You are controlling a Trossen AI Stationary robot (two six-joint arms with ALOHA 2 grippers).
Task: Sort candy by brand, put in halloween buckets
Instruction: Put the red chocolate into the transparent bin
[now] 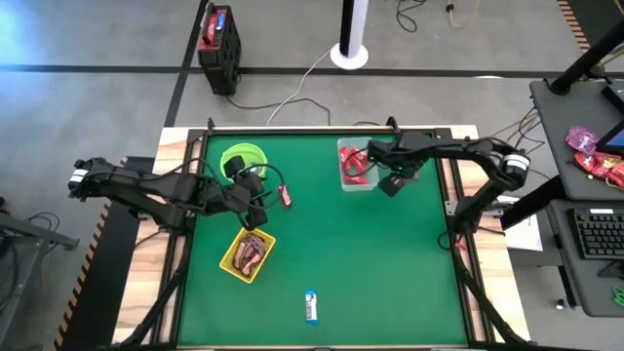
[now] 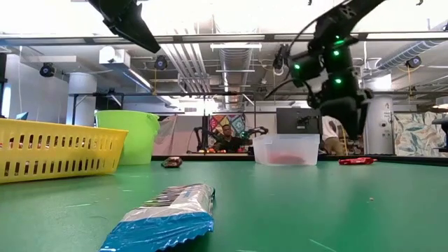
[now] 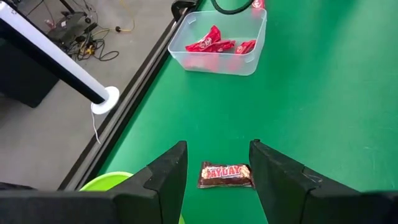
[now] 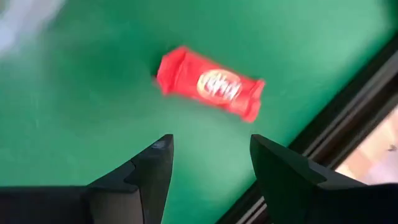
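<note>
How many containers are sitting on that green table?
3. A lime-green bucket stands at the far left, a clear tub at the far side right of centre, and a yellow basket sits nearer the front, on the left. None looks hidden.

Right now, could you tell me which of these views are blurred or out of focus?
Right wrist view: the red candy bar is smeared, its logo soft. Low view: the blue-and-white bar up close is reasonably sharp. Left wrist view: the brown bar reads sharply. High view: evenly sharp.
</note>
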